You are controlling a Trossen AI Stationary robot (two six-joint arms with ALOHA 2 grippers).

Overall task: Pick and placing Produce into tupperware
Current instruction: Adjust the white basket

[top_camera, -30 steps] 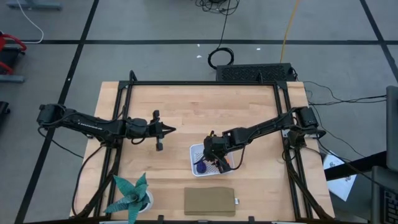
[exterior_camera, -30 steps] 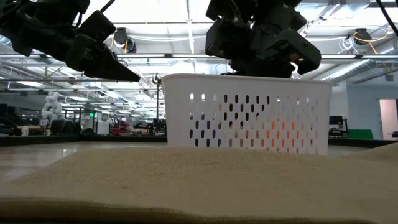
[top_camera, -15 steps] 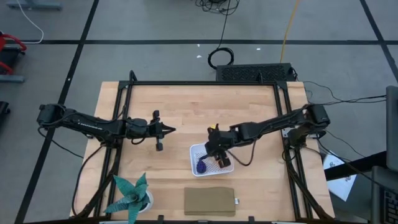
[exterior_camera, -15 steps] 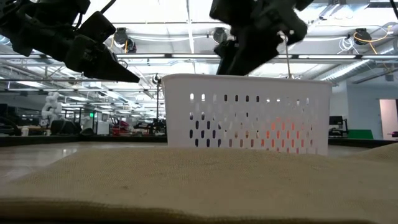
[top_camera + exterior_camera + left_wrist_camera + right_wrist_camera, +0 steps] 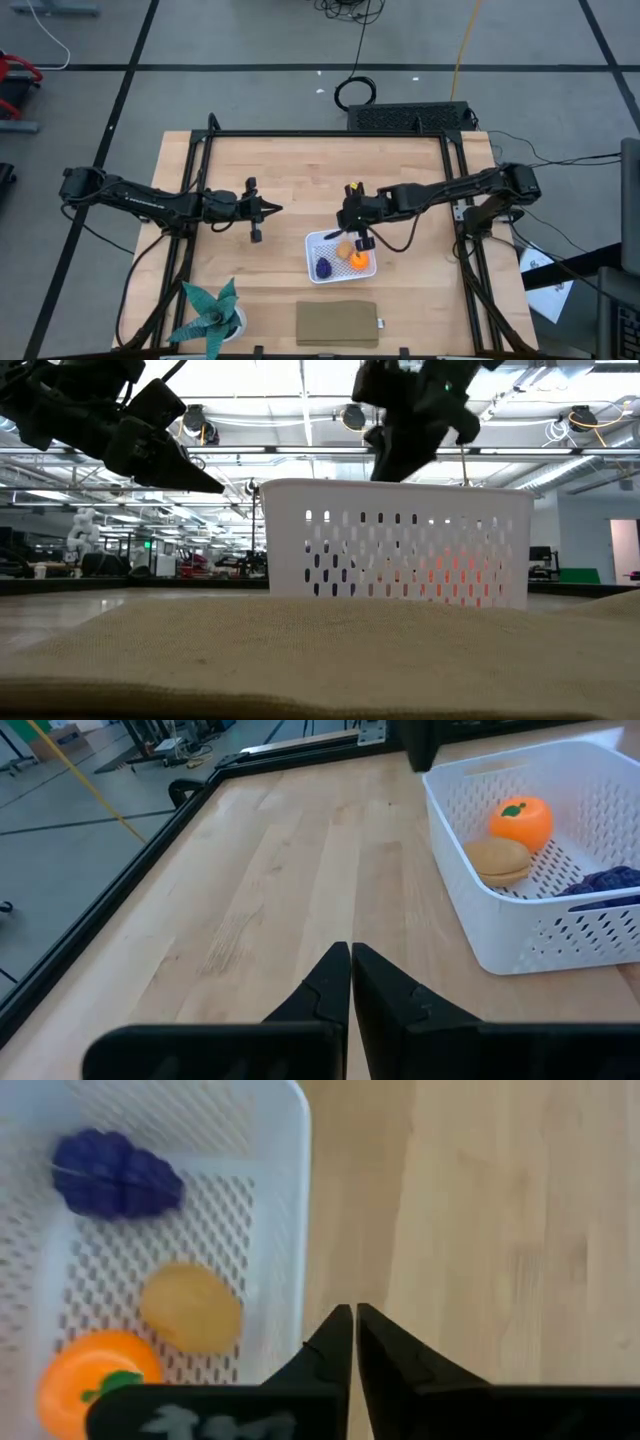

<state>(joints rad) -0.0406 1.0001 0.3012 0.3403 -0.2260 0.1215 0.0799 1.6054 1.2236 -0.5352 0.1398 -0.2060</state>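
The white tupperware stands on the table, right of centre toward the near edge. Inside it lie the orange piece, the purple piece and the tan-yellow piece; all three also show in the right wrist view, orange, purple and tan-yellow. My right gripper is shut and empty, above the container's far rim; in its wrist view the fingertips hang just outside the rim. My left gripper is shut and empty, above the table left of the container.
A teal spiky plant in a white pot stands at the near left corner. A flat tan slab lies at the near edge, just in front of the container. Black frame rails run along the table's sides.
My right gripper has risen out of the tupperware and drawn back toward the table's far edge. The tan-yellow piece, covered by the gripper before, now lies in plain view in the container beside the orange one.
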